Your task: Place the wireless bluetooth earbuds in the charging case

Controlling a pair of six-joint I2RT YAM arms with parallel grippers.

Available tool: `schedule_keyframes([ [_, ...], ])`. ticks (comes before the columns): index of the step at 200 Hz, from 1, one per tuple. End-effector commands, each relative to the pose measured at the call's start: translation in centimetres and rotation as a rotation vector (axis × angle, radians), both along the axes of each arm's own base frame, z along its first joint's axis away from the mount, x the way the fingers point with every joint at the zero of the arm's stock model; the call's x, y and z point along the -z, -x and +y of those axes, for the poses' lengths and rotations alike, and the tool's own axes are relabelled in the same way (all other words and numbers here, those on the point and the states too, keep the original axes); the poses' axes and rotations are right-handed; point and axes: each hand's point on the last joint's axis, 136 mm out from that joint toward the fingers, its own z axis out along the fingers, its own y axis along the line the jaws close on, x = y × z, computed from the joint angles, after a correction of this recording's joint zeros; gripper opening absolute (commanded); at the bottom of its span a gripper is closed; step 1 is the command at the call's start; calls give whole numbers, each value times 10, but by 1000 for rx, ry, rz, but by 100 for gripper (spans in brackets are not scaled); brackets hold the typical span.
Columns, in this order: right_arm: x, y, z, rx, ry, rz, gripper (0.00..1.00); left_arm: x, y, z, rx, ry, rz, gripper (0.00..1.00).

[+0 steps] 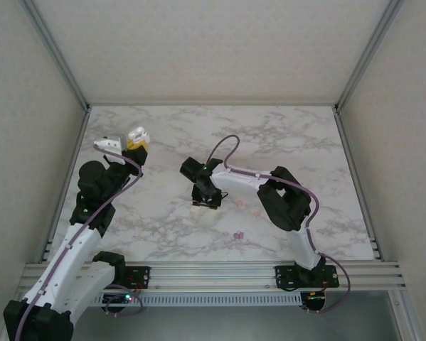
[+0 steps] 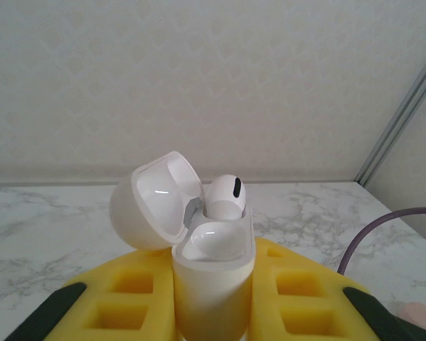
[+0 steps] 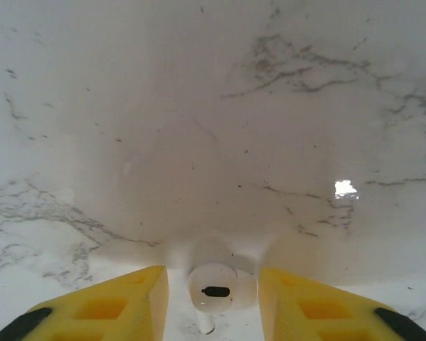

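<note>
— Earbuds [image 3: 216, 288]: where are the 2 white ones?
— The seated bud [image 2: 225, 197] stands in the case [image 2: 213, 280], in the socket farther from the left wrist camera. The near socket [image 2: 214, 241] is bare, and the lid [image 2: 156, 202] hangs open to the left. The loose bud [image 3: 216, 290] lies on the surface [image 3: 198, 106], near its middle.
— Who has the case?
— The left pincer [image 2: 213, 309] is clenched on it from both sides, at the far left of the surface.
— And the right pincer [image 3: 213, 275]?
— It points down at the surface with its jaws apart, 1 on each side of the loose bud. The bud lies between them, closer to the right jaw. I see a gap on the left and a thin 1 on the right, so it looks ungripped.
— So which step is this?
— I'd call it the pickup of bud 2. Half the task looks done, and this grasp is not yet made.
— What does the next move need?
— It needs a square close on a small, rounded, slick body. The bud could roll or squirt sideways if 1 jaw meets it first, so centring would help. Then comes a lift, a carry left and far to the case, and a turn of the stem down into the near socket. The 2 pincers are well apart, so I'd expect a long carry with a fine fit at its end.
</note>
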Motion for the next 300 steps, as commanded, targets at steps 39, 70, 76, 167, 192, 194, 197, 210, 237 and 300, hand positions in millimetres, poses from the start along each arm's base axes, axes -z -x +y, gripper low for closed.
schedule_keyframes([
  [39,13,8,-8,-37,88,22,34,-9,1,-1,17,-2,-43,15],
  [70,11,3,-13,-47,123,-5,35,-9,1,-2,19,-1,-42,15],
  [76,11,1,-14,-48,129,-7,35,-9,1,-1,19,-1,-42,15],
  [167,18,0,-5,-86,121,7,30,-9,2,-3,28,-2,-36,15],
  [192,14,-2,-2,-94,102,-7,29,-8,2,-3,28,-1,-33,14],
  [194,13,-3,-2,-96,103,-10,29,-9,2,-3,29,-2,-34,15],
  [197,12,-3,-2,-101,102,-15,29,-8,2,-3,28,-2,-32,15],
  [210,4,-7,-1,-122,83,-51,28,-8,3,-3,32,-5,-30,15],
  [237,-31,-21,-4,-156,43,-186,28,-7,4,-6,46,-7,-26,15],
  [300,-160,-44,-55,-168,1,-635,28,-8,5,-39,205,50,-25,15],
])
